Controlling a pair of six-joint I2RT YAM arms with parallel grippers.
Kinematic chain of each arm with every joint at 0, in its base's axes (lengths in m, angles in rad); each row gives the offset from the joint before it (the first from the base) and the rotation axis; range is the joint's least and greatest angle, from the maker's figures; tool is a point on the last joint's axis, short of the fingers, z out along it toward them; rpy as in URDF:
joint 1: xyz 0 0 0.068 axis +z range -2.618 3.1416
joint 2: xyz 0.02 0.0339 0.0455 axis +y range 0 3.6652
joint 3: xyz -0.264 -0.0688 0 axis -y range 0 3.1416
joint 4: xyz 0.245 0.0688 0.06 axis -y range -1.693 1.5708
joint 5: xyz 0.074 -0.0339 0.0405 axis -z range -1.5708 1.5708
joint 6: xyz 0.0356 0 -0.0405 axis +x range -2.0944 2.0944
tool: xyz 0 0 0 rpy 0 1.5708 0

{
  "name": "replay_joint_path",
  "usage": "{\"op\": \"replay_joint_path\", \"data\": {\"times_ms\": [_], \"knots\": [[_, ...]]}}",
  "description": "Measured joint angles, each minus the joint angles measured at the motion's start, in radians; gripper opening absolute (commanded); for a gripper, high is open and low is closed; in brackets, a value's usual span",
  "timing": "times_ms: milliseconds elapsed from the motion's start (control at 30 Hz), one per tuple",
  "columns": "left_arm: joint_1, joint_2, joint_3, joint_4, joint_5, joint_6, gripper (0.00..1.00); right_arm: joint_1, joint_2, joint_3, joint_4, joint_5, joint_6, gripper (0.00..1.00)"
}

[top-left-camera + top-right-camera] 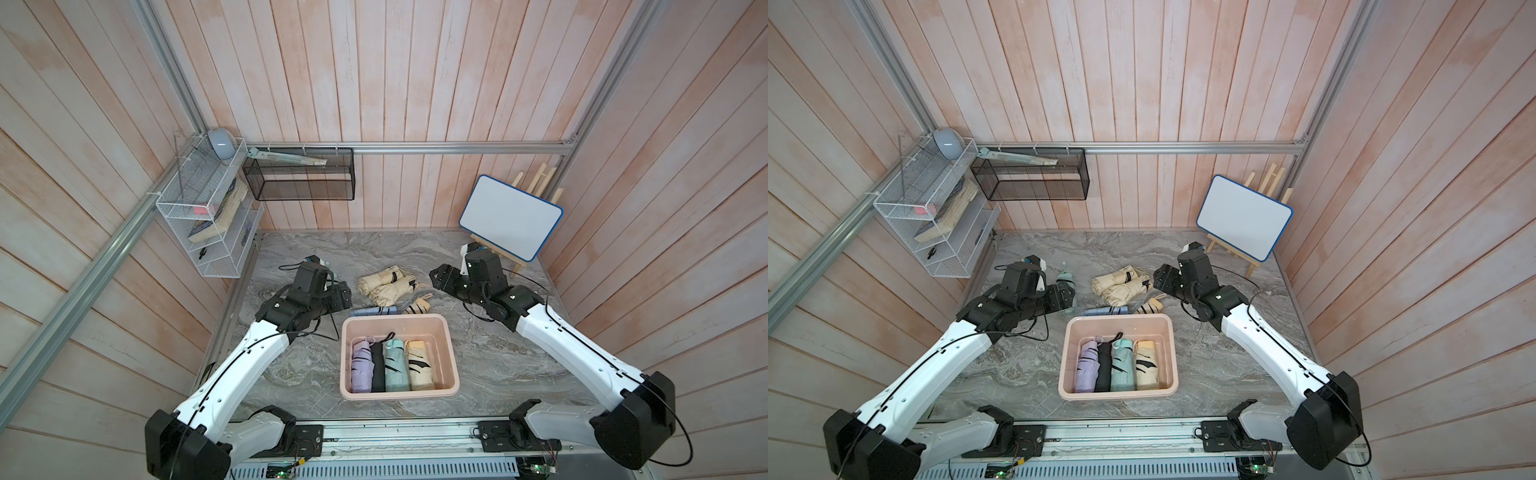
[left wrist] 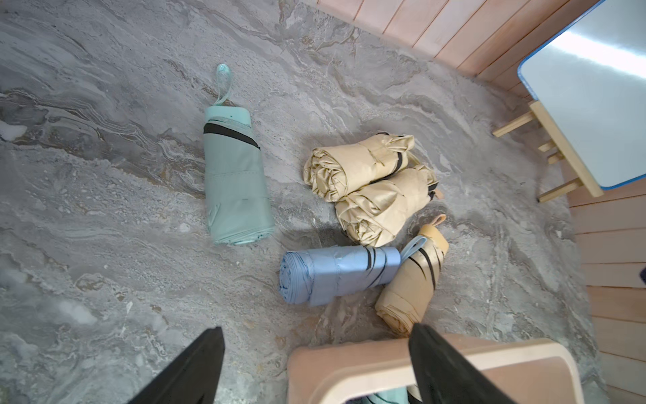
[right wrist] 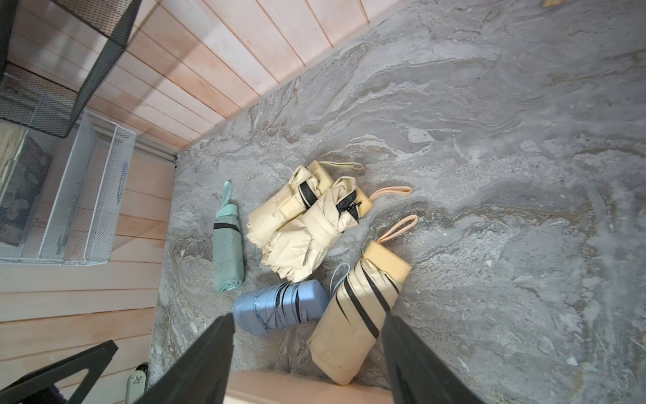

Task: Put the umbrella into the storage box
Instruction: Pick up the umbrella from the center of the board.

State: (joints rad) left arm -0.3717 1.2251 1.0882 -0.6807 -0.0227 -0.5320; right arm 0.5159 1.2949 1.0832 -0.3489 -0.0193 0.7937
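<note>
- Pink plastic, the storage box (image 1: 452, 353) sits on the grey marbled bench (image 1: 498, 365), in the lower middle of both top views
- Four folded umbrellas lie side by side inside it: lilac umbrella (image 1: 360, 370), black umbrella (image 1: 377, 365), boxed mint umbrella (image 1: 395, 365), boxed cream umbrella (image 1: 419, 368)
- Five more lie loose on the bench, just above the box in a top view
- Nearest the box's far rim are the blue umbrella (image 2: 335, 274) and the striped tan umbrella (image 2: 410, 283), which touch each other
- Beyond them, two rolled cream umbrellas (image 2: 363, 164) lie pressed together
- Off to the left of that pile, the loose mint umbrella (image 2: 234, 182) lies apart
- Left claw (image 2: 316, 328) is released, fingers spread wide and empty, by the box's upper-left corner
- Right claw (image 3: 308, 316) is released too and grips nothing; its wrist view looks down on the blue and striped tan umbrellas
</note>
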Motion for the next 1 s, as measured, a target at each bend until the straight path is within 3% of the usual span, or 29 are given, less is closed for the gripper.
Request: {"op": "replay_joint_path", "data": {"times_ms": [133,500,1000], "knots": [[0.080,0.134,0.064,-0.003,-0.001,0.043,0.90,-0.063,0.052,0.006,0.010,-0.043,-0.018,0.72],[0.174,0.484,0.190,0.051,0.039,0.094,0.97,-0.186,0.154,0.063,0.056,-0.130,-0.042,0.72],[0.203,0.768,0.348,0.109,0.059,0.106,0.92,-0.251,0.185,0.064,0.062,-0.182,-0.043,0.71]]}}
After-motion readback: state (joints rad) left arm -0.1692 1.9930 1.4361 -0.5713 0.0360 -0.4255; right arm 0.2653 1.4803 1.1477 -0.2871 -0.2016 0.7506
